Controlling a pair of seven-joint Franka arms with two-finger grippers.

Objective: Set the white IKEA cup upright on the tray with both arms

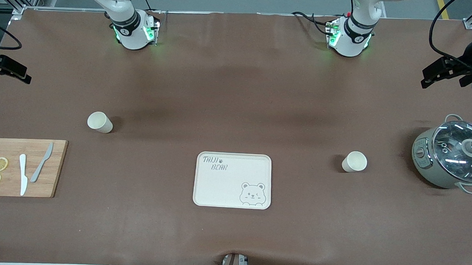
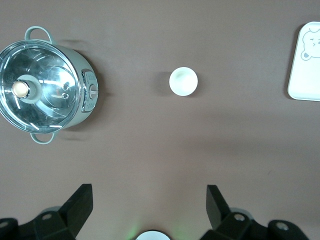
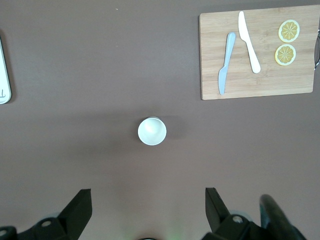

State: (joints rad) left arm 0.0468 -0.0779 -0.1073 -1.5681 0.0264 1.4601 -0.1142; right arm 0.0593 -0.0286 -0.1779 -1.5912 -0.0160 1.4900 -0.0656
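Two white cups stand upright on the brown table. One cup [image 1: 100, 122] [image 3: 152, 131] is toward the right arm's end, the second cup [image 1: 354, 161] [image 2: 183, 81] toward the left arm's end. Between them, nearer to the front camera, lies the cream bear tray [image 1: 225, 186] [image 2: 306, 75] [image 3: 3, 75], with nothing on it. My left gripper [image 1: 425, 77] [image 2: 150, 192] hangs open high over the table's edge at the left arm's end. At the right arm's end my right gripper [image 1: 23, 75] [image 3: 147, 195] is held open high up. Neither holds anything.
A grey pot [image 1: 452, 158] [image 2: 45, 85] with a glass lid stands beside the second cup. A wooden cutting board [image 1: 12, 148] [image 3: 260, 75] carries two knives [image 3: 225, 62] and two lemon slices [image 3: 288, 31] at the right arm's end.
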